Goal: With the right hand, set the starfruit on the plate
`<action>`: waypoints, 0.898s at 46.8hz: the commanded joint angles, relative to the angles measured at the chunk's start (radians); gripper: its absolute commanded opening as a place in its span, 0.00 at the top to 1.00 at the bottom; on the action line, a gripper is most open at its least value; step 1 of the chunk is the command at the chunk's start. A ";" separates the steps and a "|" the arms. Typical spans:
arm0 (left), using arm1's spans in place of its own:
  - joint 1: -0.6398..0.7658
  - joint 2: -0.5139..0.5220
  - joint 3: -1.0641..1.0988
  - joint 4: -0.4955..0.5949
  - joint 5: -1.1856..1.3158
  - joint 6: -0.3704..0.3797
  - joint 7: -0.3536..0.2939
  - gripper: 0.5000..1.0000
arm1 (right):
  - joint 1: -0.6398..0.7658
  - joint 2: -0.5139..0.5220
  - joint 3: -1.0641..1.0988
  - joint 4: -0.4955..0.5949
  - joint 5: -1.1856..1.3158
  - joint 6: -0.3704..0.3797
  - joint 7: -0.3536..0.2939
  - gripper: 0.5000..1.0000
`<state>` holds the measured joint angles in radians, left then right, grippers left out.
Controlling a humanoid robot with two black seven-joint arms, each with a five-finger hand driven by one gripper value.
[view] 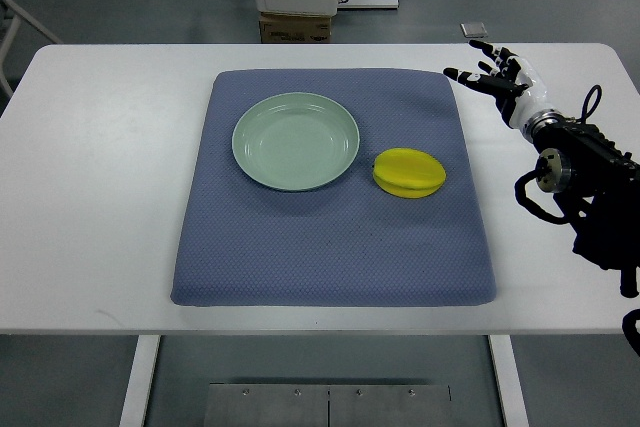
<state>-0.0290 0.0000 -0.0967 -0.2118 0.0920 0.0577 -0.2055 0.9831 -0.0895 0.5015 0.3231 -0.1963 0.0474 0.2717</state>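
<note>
Top view: a yellow starfruit [409, 173] lies on a blue mat [330, 247], just beside a pale green plate [295, 140] and not touching it. The right hand [500, 72] hovers at the mat's far right corner, fingers spread, empty. The fruit looks light, smooth and ridged; grasping across its ridges seems safest.

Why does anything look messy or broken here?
Nothing does. The plate sits flat and empty on the blue mat, the starfruit lies whole beside it, and the right robot hand hovers open nearby.
</note>
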 commanded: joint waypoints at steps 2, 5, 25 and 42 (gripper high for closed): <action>0.000 0.000 0.000 0.000 0.000 -0.002 0.000 0.00 | 0.000 -0.001 0.002 0.001 0.000 0.000 0.000 0.00; 0.000 0.000 0.000 0.000 0.002 -0.003 0.000 0.00 | 0.000 -0.001 0.002 0.001 0.000 0.000 0.000 0.00; 0.001 0.000 -0.003 0.002 0.000 0.004 0.000 0.00 | 0.002 -0.002 0.000 0.001 0.000 0.000 0.000 0.00; 0.001 0.000 -0.003 0.002 0.000 0.004 0.000 0.00 | 0.003 -0.001 0.002 0.001 0.000 0.002 0.000 0.00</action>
<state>-0.0276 0.0000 -0.0998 -0.2101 0.0918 0.0616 -0.2055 0.9882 -0.0910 0.5018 0.3237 -0.1964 0.0499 0.2716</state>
